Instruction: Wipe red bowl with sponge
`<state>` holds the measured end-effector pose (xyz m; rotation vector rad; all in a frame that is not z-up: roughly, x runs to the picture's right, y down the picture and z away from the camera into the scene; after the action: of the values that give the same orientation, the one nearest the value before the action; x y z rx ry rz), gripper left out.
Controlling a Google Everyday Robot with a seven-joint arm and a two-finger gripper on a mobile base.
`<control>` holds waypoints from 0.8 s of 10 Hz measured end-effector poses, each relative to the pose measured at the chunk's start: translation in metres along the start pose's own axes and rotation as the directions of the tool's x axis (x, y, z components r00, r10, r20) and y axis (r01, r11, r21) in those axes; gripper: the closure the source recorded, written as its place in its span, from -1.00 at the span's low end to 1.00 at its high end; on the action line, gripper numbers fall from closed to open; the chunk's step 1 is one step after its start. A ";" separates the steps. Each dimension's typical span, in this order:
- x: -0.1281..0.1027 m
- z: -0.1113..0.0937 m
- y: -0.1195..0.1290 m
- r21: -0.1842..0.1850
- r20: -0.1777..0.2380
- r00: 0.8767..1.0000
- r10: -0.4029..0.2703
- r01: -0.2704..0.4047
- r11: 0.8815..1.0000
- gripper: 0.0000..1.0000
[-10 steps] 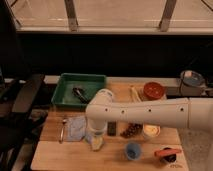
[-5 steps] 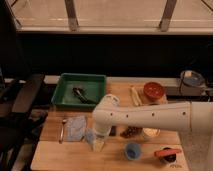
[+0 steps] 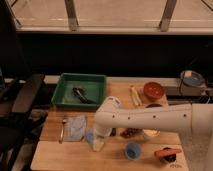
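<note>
The red bowl (image 3: pixel 154 90) stands at the back right of the wooden table. The sponge (image 3: pixel 95 140), light blue, lies on the table's front left part, beside the pale-blue cloth. My white arm reaches in from the right and bends down. The gripper (image 3: pixel 101 134) hangs to the front right of the sponge, open. The arm's end hides part of the sponge, and I cannot tell whether the two touch.
A green tray (image 3: pixel 66 98) with a dark utensil sits at the back left. A pale-blue cloth (image 3: pixel 76 127) and a spoon (image 3: pixel 62 131) lie left of the sponge. A blue cup (image 3: pixel 132 150), a white cup (image 3: pixel 150 133) and a red-and-black object (image 3: pixel 167 153) stand at the front right.
The arm's bend has shifted slightly to the right and down. Its end is to the front right of the sponge, which has not moved.
</note>
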<state>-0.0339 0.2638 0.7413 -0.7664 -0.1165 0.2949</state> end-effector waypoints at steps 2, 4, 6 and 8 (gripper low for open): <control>0.004 0.002 -0.009 0.019 -0.008 0.999 0.034 -0.033 0.999 -0.30; 0.007 0.011 -0.011 0.014 0.001 0.998 0.059 -0.059 0.998 -0.30; -0.005 0.025 -0.008 -0.012 0.016 0.998 0.056 -0.056 0.998 -0.30; -0.019 0.041 0.000 -0.049 0.026 0.999 0.045 -0.043 0.998 -0.30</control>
<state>-0.0603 0.2857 0.7708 -0.8138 -0.1328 0.3454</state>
